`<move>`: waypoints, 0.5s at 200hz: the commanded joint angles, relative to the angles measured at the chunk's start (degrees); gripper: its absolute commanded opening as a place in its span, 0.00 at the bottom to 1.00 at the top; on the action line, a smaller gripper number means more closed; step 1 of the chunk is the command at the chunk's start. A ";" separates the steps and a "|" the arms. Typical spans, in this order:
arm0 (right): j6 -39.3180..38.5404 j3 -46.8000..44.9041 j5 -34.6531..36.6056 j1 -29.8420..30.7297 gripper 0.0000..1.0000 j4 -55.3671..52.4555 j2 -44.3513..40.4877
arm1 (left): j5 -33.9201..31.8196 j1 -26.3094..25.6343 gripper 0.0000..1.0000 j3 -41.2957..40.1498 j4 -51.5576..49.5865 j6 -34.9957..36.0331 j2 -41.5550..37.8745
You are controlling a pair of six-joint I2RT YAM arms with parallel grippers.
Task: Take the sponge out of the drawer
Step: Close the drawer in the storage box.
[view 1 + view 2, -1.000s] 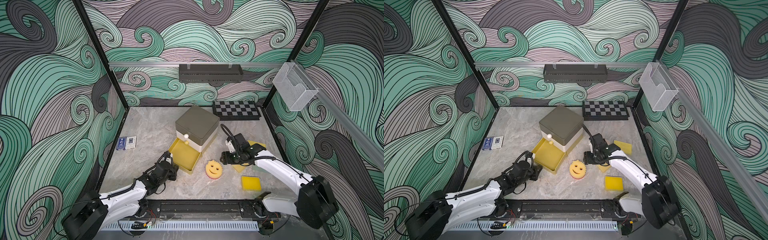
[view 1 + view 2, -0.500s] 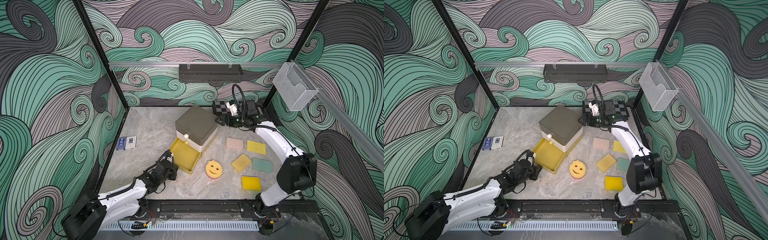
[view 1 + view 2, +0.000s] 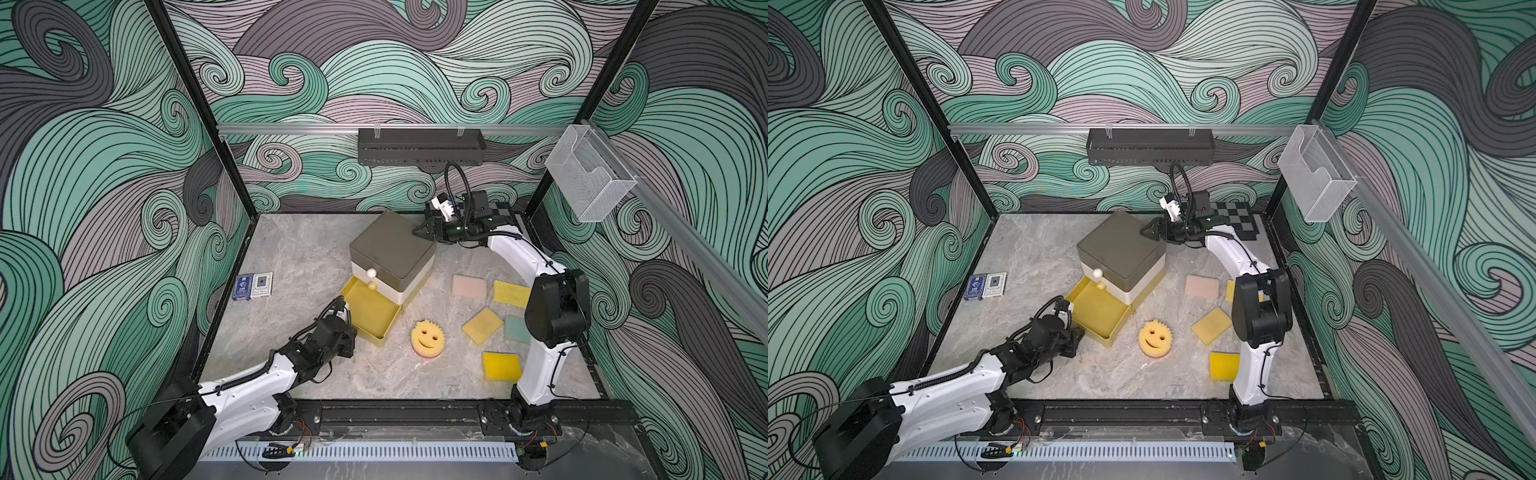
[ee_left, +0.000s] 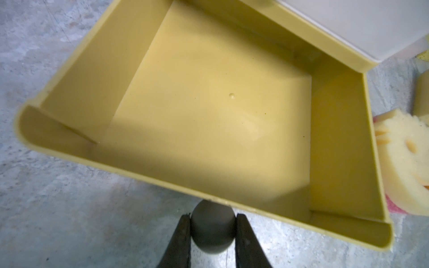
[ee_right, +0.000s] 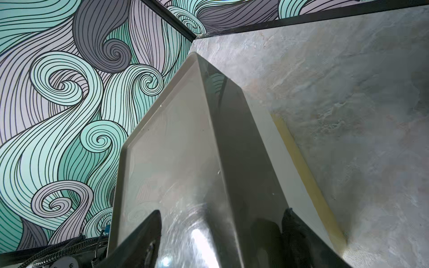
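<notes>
Two arms out: left claw [image 4: 212, 217] clenched on the drawer [image 3: 376, 334] knob [image 4: 212, 233], arm stretched low; right claw [image 3: 419, 231] spread wide at the cabinet [image 3: 390, 249] rear corner, arm arched. Smiley sponge [image 3: 428, 337] sits on the worktop [image 3: 291, 257] beside the drawer.

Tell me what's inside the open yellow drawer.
Nothing shows in the yellow drawer: its visible floor is bare in the left wrist view. Its rear runs under the white tier above, so that part is hidden. The smiley sponge lies outside, on the table beside it.
</notes>
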 commanded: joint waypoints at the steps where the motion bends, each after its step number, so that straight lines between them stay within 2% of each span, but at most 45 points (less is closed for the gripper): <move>1: -1.89 -0.46 -6.64 1.55 0.80 1.33 -0.12 | -0.38 -0.34 0.11 2.33 3.21 1.80 1.38; 100: -3.65 -7.30 -10.23 2.51 0.80 1.74 -3.07 | 0.05 1.46 0.11 11.81 15.87 7.65 18.76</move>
